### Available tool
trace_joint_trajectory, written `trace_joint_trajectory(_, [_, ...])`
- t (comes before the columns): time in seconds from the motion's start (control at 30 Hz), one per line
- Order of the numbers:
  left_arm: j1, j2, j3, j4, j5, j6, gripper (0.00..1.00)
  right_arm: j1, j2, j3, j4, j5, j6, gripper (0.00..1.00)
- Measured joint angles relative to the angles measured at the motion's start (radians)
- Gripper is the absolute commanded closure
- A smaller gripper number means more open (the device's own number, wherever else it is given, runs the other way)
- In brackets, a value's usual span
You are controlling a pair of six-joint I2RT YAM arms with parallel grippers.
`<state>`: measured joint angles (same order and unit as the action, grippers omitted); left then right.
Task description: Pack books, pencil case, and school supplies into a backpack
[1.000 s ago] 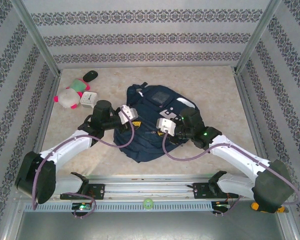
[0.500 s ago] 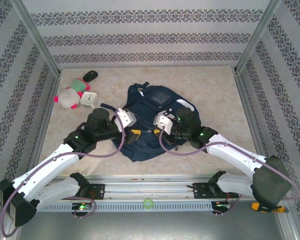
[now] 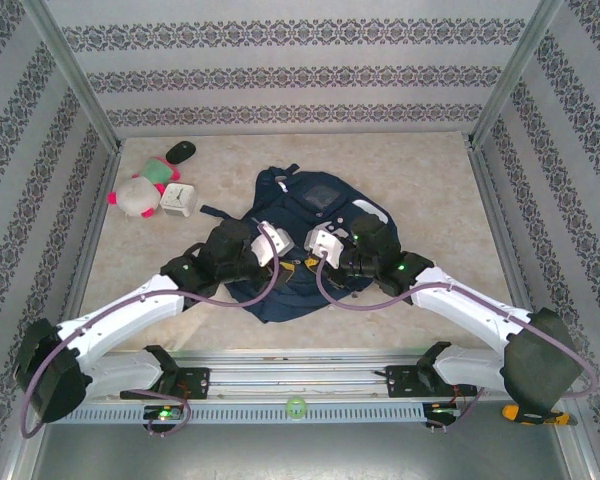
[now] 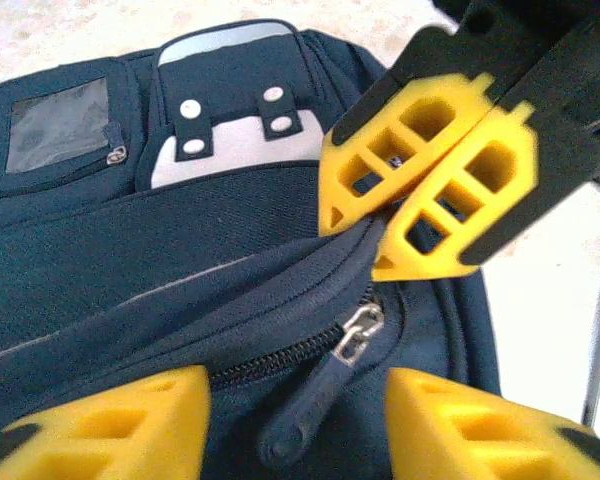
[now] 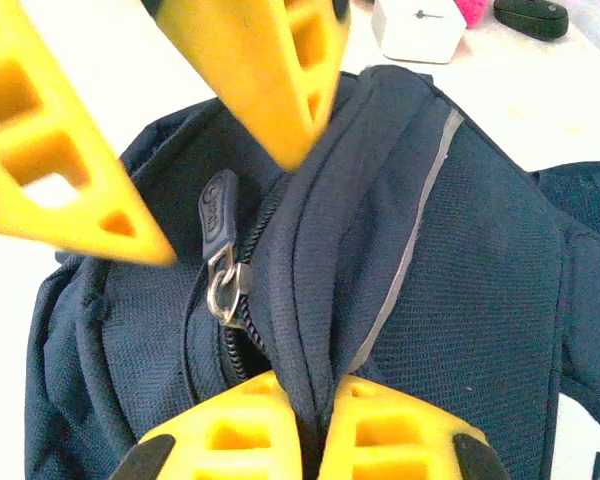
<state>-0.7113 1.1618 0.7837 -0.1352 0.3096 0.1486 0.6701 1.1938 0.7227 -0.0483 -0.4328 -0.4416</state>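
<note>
Tightly, right fingers [image 5: 230,435] pinch backpack [image 5: 460,280] — left fingers [image 4: 130,420], parted, straddle zipper [image 4: 352,335].

Left gripper [image 4: 295,405] parted, right gripper [image 5: 315,400] clamped.

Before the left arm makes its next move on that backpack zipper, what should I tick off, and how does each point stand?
1. Fold held: ok, the right gripper is shut on a fold of the backpack beside the zipper.
2. Alignment: ok, the zipper pull lies between the fingers of the left gripper.
3. Grip on the pull: not ok, those fingers stand apart, clear of it.
4. Zipper opened: not ok by the slider, where the teeth are meshed; farther along, cannot tell.
5. Inside ready for packing: cannot tell, it is hidden.
</note>
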Motion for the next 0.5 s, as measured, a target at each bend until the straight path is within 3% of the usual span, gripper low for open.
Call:
trace_joint_trajectory(0.17, [-0.011,0.019,-0.004,0.029,0.000,-0.002,0.60,0.000,0.002,0.000,-0.007,0.006,0.028,1.00])
trace_joint_trajectory(0.33, [-0.019,0.019,-0.028,0.065,-0.006,-0.002,0.89,0.000,0.002,0.002,-0.007,0.006,0.048,1.00])
trace_joint_trajectory(0.43, [-0.031,0.014,-0.035,0.069,-0.005,0.007,0.99,0.000,0.002,0.002,-0.007,0.006,0.051,1.00])
trace_joint_trajectory(0.5, [-0.034,0.005,-0.036,0.065,-0.018,0.015,1.00,-0.005,0.002,0.002,-0.006,0.005,0.050,1.00])
